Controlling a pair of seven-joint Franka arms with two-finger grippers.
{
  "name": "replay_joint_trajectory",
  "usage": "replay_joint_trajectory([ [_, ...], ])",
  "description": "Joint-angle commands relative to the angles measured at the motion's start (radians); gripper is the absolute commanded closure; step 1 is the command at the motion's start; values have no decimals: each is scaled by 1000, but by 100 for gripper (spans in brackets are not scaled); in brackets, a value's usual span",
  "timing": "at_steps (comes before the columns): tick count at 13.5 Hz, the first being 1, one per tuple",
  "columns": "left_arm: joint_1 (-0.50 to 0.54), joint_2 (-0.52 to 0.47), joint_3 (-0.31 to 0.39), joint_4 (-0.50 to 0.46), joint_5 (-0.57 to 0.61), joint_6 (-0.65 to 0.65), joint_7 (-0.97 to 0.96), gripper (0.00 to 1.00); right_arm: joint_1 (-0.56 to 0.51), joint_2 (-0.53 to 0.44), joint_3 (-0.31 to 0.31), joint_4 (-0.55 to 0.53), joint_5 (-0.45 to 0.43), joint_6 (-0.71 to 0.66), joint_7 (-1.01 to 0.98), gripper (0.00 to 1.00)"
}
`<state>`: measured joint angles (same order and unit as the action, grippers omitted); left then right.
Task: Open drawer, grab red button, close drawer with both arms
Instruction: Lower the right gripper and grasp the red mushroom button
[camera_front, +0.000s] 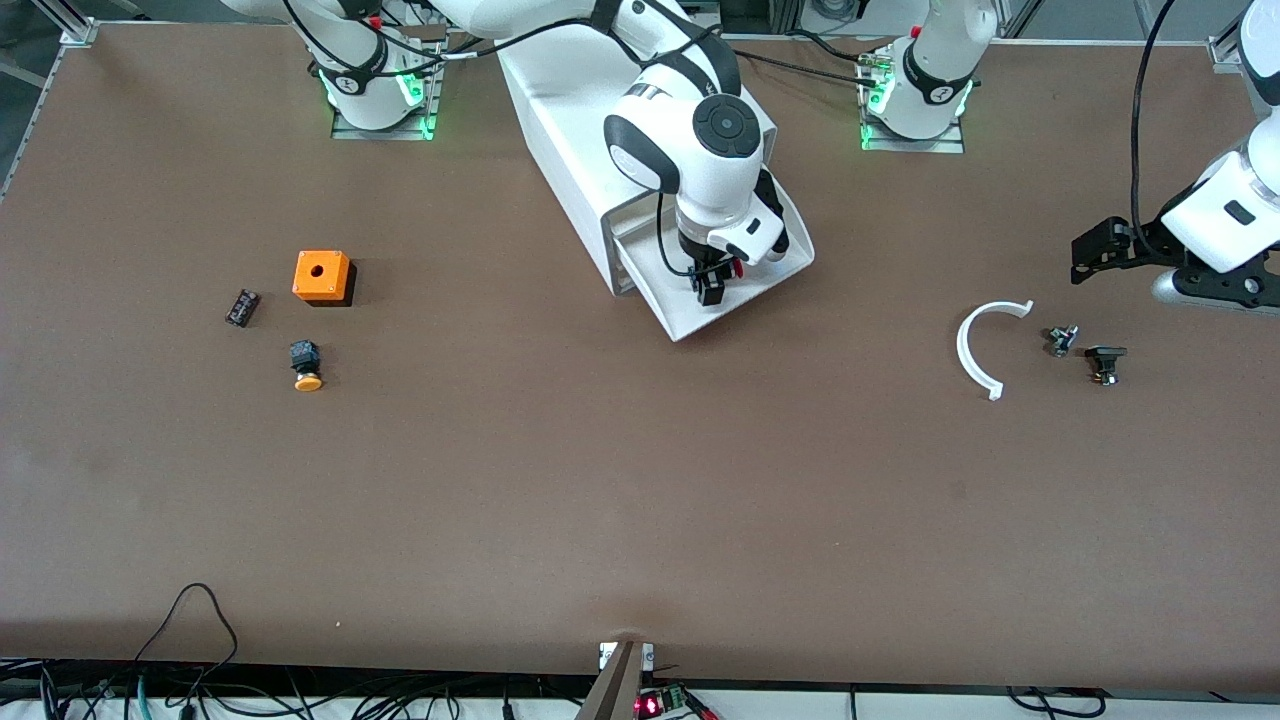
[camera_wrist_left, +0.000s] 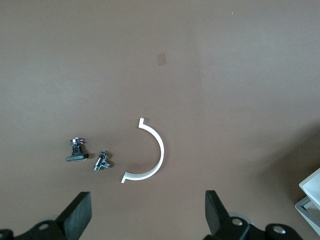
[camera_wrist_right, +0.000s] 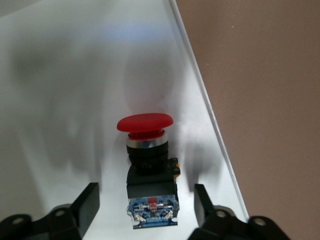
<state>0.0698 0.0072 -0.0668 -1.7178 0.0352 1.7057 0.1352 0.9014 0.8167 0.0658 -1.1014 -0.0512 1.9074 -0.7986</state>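
Viewed from the high front camera, the brown table (camera_front: 640, 500) is described here from the right arm's end across to the left arm's end. First comes a cluster of loose parts: a small dark component (camera_front: 242, 307), an orange cube with a hole (camera_front: 321, 276) and, nearer the camera than the cube, a black button with a yellow-orange cap (camera_front: 306, 366). Midway along stands the white cabinet (camera_front: 560, 150), with one drawer (camera_front: 690, 318) pulled out toward the camera. The right gripper (camera_front: 711, 285) hangs low over this open drawer, fingers (camera_wrist_right: 87, 205) spread apart and holding nothing. Between those fingers (seen clearly from the right wrist) the button (camera_wrist_right: 147, 160) lies on the drawer floor, its red cap (camera_wrist_right: 145, 123) pointing away from the gripper, close to the drawer's side edge. Toward the left arm's end lie a white curved strip (camera_front: 975, 345), a small metal part (camera_front: 1061, 340) just beside it, and a small black part (camera_front: 1105, 362) beside that. The left gripper (camera_wrist_left: 147, 217) waits in the air over the table near these pieces, its fingers (camera_wrist_left: 77, 215) wide apart and empty.
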Motion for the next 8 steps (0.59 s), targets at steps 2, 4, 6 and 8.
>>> replay_joint_trajectory([
  [2,-2,-1,-1,-12,8,26,-9,0,4,19,2,34,-13,-4,-21,48],
  [4,-1,-1,1,-20,-12,35,-9,0,5,18,2,35,-13,-2,-10,59],
  [6,-1,-3,1,-22,-12,35,-11,0,8,13,2,38,-12,-2,-7,69],
  [8,-2,-3,1,-31,-12,37,-12,0,1,-2,6,43,-9,-2,19,75],
])
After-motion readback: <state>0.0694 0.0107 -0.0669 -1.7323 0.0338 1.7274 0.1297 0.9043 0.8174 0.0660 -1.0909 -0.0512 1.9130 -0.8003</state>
